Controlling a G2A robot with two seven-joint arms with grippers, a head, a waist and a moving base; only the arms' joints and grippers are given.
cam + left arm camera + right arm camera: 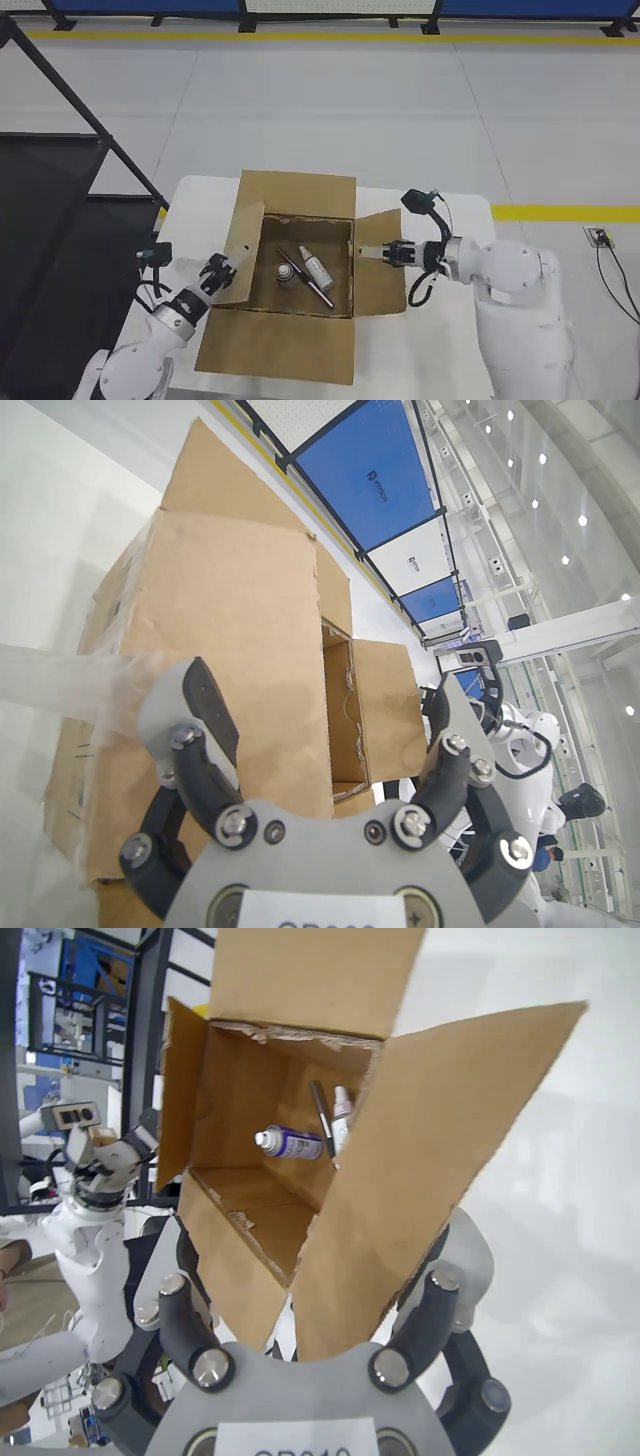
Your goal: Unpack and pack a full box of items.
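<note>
- Looking down in the top view, the box (296, 345) sits on the table (200, 210) with its flaps splayed outward. The left gripper (218, 272) is at the left flap (245, 260) and the right gripper (392, 252) is at the right flap (375, 285), probably to fold both inward over the opening. Between the grippers, on the box floor, are a spray can (285, 272), a white bottle (316, 268) and a dark pen (325, 293).
- In the left wrist view, the left fingers (210, 710) are spread wide and clamp nothing. The left flap's outer face spans the gap just past their tips, though I cannot tell whether it touches them. That flap hides the contents here.
- In the right wrist view, the right fingers (465, 1248) are equally wide apart. The right flap's edge stands in the gap between them, unclamped. Beyond the fingertips this view looks into the box. The can stands upright, with pen and bottle beside it, which is plainer than from above.
</note>
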